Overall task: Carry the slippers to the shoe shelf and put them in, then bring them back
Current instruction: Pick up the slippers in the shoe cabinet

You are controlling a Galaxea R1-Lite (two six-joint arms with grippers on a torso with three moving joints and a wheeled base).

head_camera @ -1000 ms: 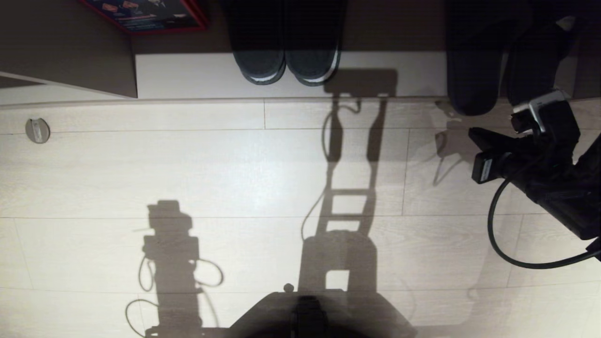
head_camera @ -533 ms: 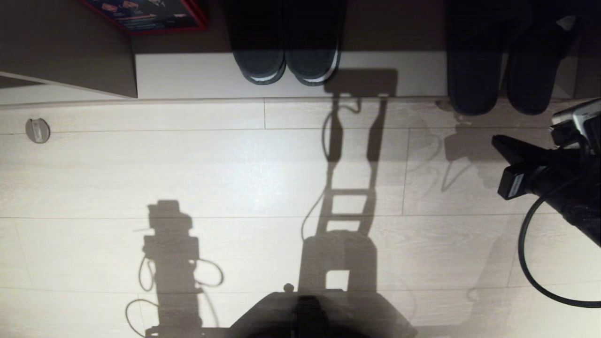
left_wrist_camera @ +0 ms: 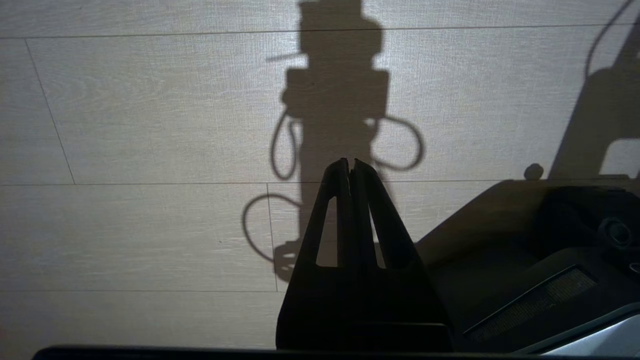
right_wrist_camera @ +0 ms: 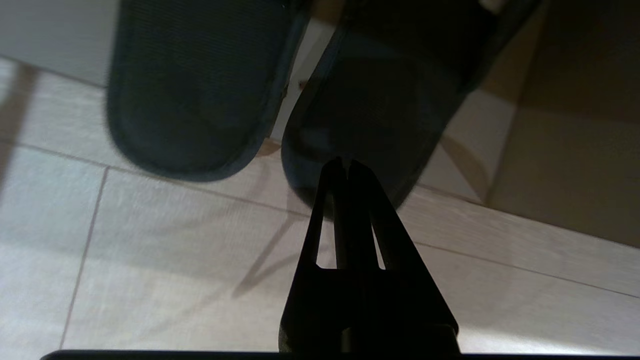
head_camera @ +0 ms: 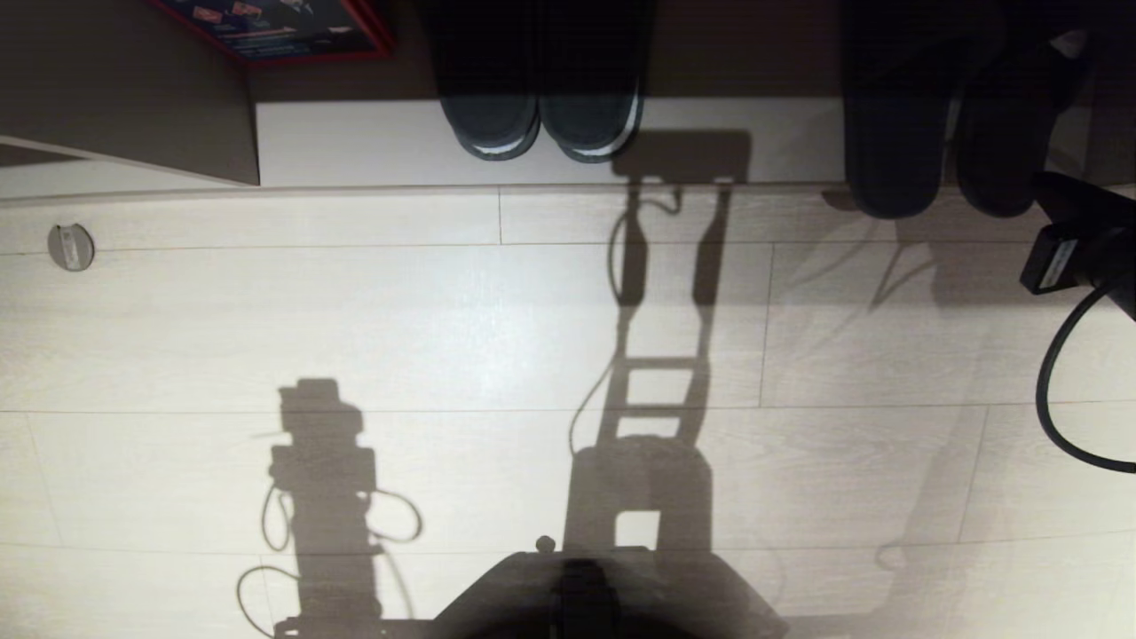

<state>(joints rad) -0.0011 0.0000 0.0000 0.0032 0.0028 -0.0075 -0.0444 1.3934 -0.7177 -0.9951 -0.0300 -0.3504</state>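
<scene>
The right hand [right_wrist_camera: 346, 165], closed and empty, hovered just beside the heel of 1 of the slippers [right_wrist_camera: 370, 105] in the shoe shelf [head_camera: 373, 142].

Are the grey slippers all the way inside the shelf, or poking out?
Poking out. The slippers lie in the shelf, but their rounded ends hang past its front edge over the floor.

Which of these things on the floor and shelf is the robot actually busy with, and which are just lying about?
In the job:
slippers
shoe shelf
right gripper, shut, near the slippers

Lying about:
dark shoes
red-edged box
round floor fitting
</scene>
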